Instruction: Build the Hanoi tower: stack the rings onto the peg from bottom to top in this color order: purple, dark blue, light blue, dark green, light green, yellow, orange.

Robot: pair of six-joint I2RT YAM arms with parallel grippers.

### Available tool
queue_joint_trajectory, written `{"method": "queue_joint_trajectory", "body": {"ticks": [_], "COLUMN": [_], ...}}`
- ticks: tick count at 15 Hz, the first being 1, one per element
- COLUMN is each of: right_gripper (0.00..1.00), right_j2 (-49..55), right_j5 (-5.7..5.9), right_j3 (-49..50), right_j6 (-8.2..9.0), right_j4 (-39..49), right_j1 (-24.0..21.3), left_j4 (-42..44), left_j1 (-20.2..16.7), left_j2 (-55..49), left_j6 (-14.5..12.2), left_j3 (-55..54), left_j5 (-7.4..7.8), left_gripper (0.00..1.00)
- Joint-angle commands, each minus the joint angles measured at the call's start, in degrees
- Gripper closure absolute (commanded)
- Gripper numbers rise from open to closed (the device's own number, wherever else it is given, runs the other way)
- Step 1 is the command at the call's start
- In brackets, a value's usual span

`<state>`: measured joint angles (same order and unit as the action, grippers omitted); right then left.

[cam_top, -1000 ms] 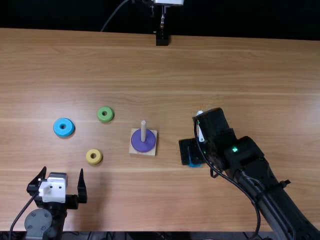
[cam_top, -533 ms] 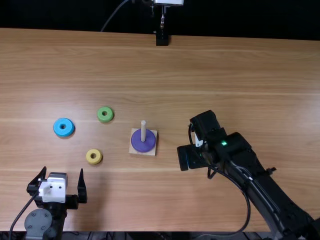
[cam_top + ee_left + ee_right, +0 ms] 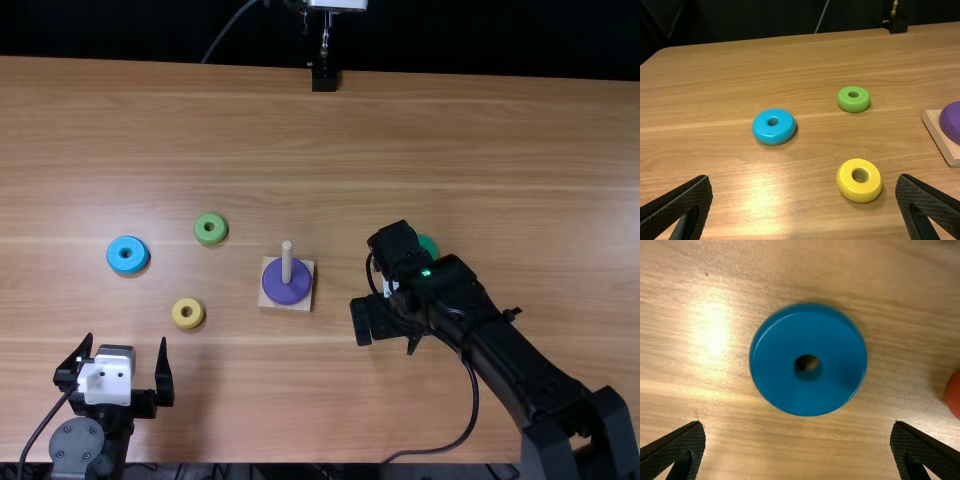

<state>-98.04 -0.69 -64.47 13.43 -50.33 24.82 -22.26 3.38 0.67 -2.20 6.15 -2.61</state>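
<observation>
Dark blue ring lies on the surface, right of the peg, where my right gripper, fingers spread, has come down above it, likely lining up to grasp the next layer.

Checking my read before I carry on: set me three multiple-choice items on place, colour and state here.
1. Where is the purple ring? A: beside the yellow ring; B: around the peg; C: beside the light green ring.
2. What colour is the ring ahead of the right gripper? A: dark blue; B: yellow; C: purple.
3. The left gripper is: A: shut; B: clamping a ring; C: open.

1 B: in the top view, the peg rises through it.
2 A: the right wrist view shows its dark blue face.
3 C: its fingers stand apart in the left wrist view.
</observation>
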Motion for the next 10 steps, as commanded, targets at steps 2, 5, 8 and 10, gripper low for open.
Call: {"method": "queue_joint_trajectory", "body": {"ticks": [2, 5, 8, 10], "right_gripper": [0.00, 0.00, 0.00, 0.00], "right_j2": [-2.77, -4.79, -5.58, -5.94], "right_j5": [-0.37, -0.37, -0.37, -0.37], "right_j3": [-0.66, -2.07, -2.15, -2.07], "right_j6": [0.60, 0.60, 0.70, 0.70], "right_j4": [0.06, 1.75, 6.60, 8.50], "right_j1": [-0.30, -0.30, -0.47, -0.38], "left_j4": [-4.42, -4.42, -4.42, -4.42], "left_j1": [0.05, 0.05, 0.05, 0.05], "left_j2": [-0.67, -0.67, -0.67, -0.67], "left_j6": [-0.12, -0.12, -0.12, -0.12], "left_j3": [-6.15, -6.15, -6.15, -6.15], "left_j5": [-0.13, -0.13, -0.13, -0.13], "left_gripper": [0.00, 0.00, 0.00, 0.00]}}
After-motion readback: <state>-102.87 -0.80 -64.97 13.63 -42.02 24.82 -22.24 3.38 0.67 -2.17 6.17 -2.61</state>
